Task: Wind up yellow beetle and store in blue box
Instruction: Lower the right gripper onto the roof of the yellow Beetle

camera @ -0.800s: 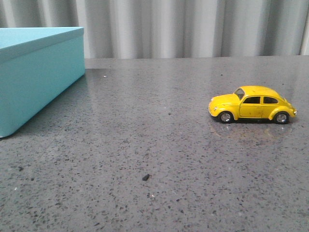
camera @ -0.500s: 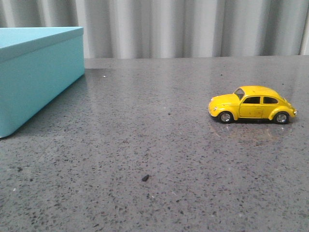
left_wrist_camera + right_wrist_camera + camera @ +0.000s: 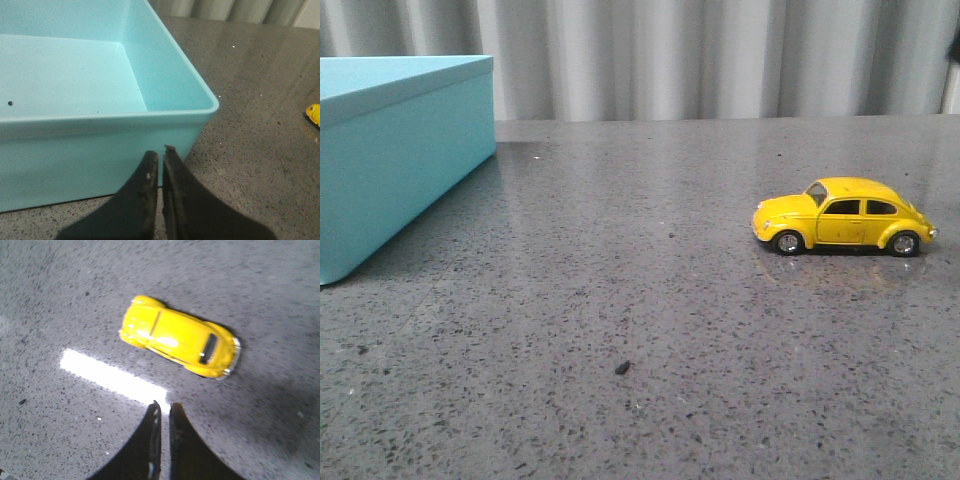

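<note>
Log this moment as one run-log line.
stage: pre-grasp | yellow beetle: on table, untouched | blue box: open, empty | left gripper: shut, beside box | right gripper: shut, above beetle

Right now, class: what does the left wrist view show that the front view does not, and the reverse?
Only the left wrist view shows the blue box open and empty inside, and the shut left gripper near its corner. Of the two, only the front view shows the whole yellow beetle, standing on its wheels. Both share the box, the grey table and some of the beetle.
</note>
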Available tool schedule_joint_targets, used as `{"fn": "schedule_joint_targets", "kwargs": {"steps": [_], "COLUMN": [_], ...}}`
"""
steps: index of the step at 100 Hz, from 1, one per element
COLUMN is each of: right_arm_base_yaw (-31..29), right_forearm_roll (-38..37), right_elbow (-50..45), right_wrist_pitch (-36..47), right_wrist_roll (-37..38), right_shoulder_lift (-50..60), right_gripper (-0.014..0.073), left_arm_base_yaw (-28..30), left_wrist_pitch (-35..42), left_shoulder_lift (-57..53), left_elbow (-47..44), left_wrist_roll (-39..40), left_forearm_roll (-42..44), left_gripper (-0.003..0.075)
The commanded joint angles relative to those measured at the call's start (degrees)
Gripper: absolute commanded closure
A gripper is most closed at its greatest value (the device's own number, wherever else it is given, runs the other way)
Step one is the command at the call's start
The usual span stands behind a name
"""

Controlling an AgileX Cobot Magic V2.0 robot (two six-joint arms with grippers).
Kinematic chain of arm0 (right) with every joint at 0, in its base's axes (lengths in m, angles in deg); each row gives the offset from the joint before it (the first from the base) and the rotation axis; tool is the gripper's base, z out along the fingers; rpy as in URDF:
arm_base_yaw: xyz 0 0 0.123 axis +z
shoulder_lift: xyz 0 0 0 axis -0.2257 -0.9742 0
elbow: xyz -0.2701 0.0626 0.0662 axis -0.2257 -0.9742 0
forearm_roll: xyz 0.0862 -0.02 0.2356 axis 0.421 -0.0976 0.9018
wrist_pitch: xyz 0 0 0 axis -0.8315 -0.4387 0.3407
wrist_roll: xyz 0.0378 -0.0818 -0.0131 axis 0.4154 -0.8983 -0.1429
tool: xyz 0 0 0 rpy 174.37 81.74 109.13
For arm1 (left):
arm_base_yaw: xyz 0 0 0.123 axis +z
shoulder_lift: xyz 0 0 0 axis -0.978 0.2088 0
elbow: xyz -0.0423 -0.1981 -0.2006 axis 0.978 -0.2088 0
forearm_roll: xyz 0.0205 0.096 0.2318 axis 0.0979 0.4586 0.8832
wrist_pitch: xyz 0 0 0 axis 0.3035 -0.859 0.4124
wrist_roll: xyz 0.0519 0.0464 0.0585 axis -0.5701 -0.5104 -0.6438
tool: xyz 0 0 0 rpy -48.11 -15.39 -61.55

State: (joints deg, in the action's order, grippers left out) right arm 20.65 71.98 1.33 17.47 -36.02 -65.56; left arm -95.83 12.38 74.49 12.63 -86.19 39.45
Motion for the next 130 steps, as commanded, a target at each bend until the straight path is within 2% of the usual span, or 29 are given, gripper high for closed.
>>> {"fn": "schedule_joint_targets", "kwargs": {"steps": [1,17,48,74,130], "right_arm_base_yaw": [2.4,5.7,6.3,8.9,8.9], "right_forearm_roll": [-0.2,-7.3,-6.5,-6.5,-9.7], "right_elbow": [3.2,5.6,5.8,5.8,5.8], "right_wrist_pitch": [1.2,2.7,4.0,9.9,10.4], "right_wrist_roll": [0.2,5.1,5.1,5.6,7.5], "right_shoulder_lift": [-1.6,-5.7,-10.7,-11.3,-14.4], "right_gripper": [0.0634,0.0634,0.0634,0.0634,0.0634], "left_arm_base_yaw": [-1.4,-2.6,-2.6,-2.6,-2.6], "left_wrist_pitch": [3.4,3.2,2.5,2.5,2.5], "left_shoulder_lift": [0.7,0.7,0.7,0.7,0.7], "left_elbow": [2.2,2.2,2.2,2.2,2.2], "left_wrist_roll": [-3.4,-4.6,-4.6,-4.6,-4.6], "left_forearm_roll": [-0.4,-0.4,-0.1,0.5,0.5], "left_gripper": [0.0741,0.0741,0.0741,0.0741,0.0741]}}
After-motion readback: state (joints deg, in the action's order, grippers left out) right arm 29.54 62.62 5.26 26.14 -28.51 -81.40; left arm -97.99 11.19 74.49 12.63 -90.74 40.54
